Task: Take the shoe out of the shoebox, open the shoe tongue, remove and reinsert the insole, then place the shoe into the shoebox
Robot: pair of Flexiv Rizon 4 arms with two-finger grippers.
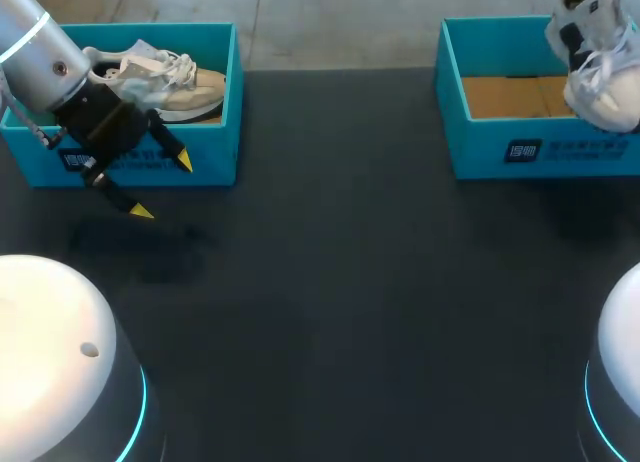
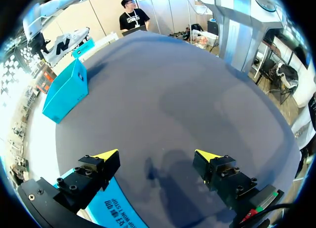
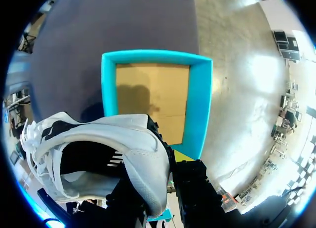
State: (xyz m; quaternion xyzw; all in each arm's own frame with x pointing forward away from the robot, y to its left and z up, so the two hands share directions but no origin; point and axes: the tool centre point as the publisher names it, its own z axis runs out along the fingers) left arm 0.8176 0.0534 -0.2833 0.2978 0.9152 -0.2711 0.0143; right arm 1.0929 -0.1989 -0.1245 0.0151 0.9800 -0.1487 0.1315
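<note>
Our right end effector (image 3: pixel 167 165) is clamped on the white shoe (image 3: pixel 123 139). In the right wrist view the shoe's heel collar sits between the two dark fingers, with one yellow tip showing outside the wall. The other finger is hidden inside the shoe, so we judge the grip is probably on the collar rather than on the sole. The shoe is white with black trim and white laces, and it hangs in the air with its opening turned toward the wrist camera. It is above the right shoebox (image 1: pixel 540 154), not resting in it. In the head view it hangs over the box's right end. The box is teal and stands open near the desk's (image 1: pixel 350 282) far right edge, and its brown cardboard floor is bare.

Our left end effector (image 1: pixel 162 186) is open and holds nothing; its yellow tips stand wide apart. It hovers over the dark desk just in front of the left shoebox (image 1: pixel 215 157), and the left wrist view shows a teal corner of that box under one finger. This second teal box stands at the far left of the desk, well apart from the right one. A beige shoe (image 1: pixel 190 87) with pale laces lies inside it on its sole.
</note>
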